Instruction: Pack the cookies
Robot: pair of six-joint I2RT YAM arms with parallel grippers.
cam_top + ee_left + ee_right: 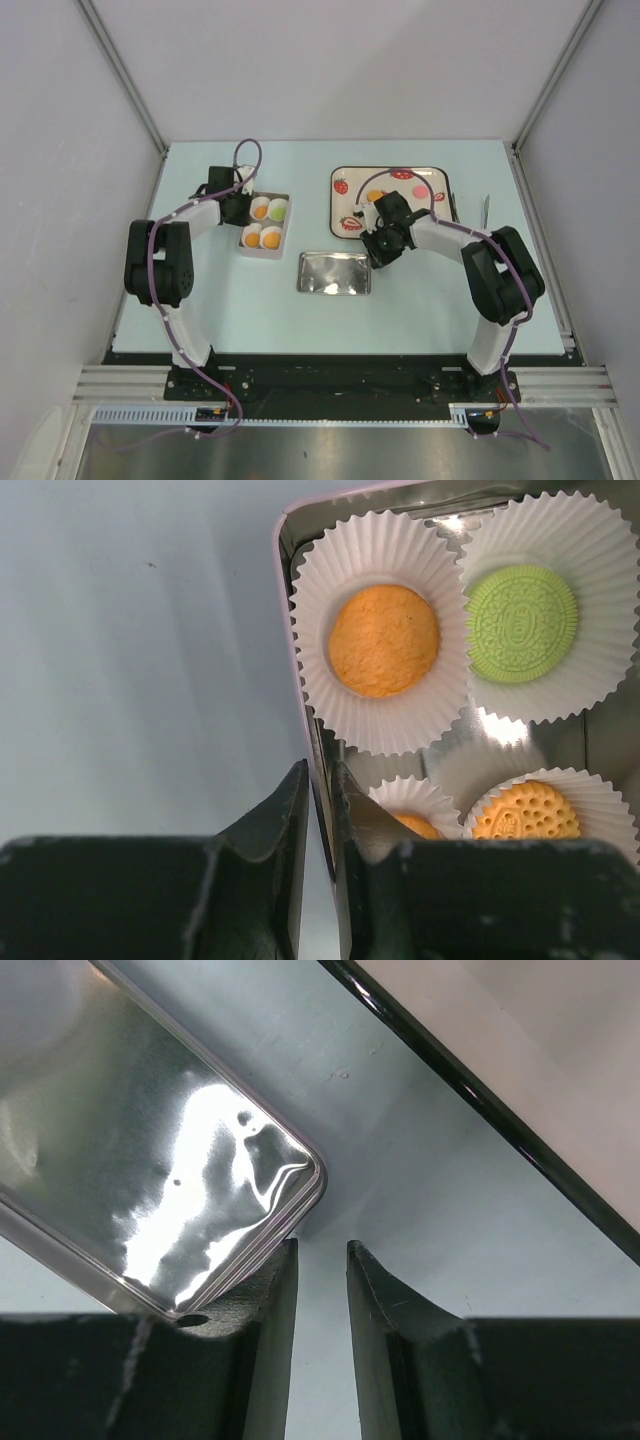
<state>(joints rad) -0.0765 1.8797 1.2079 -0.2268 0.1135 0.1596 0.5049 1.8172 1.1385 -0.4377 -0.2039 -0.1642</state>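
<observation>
Cookies (384, 640) sit in paper cups (350, 570) inside the tin (295, 525), in the right half of the left wrist view. The left gripper (320, 770) pinches the tin's wall. The right gripper (321, 1248), jaws slightly apart and empty, is just beside the lid (150, 1150).

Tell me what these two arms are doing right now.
The left gripper pinches the side wall of the rectangular metal tin, where three round orange cookies and one green cookie sit in white paper cups. The right gripper, jaws narrowly apart and empty, hovers beside a corner of the shiny flat metal lid.
</observation>
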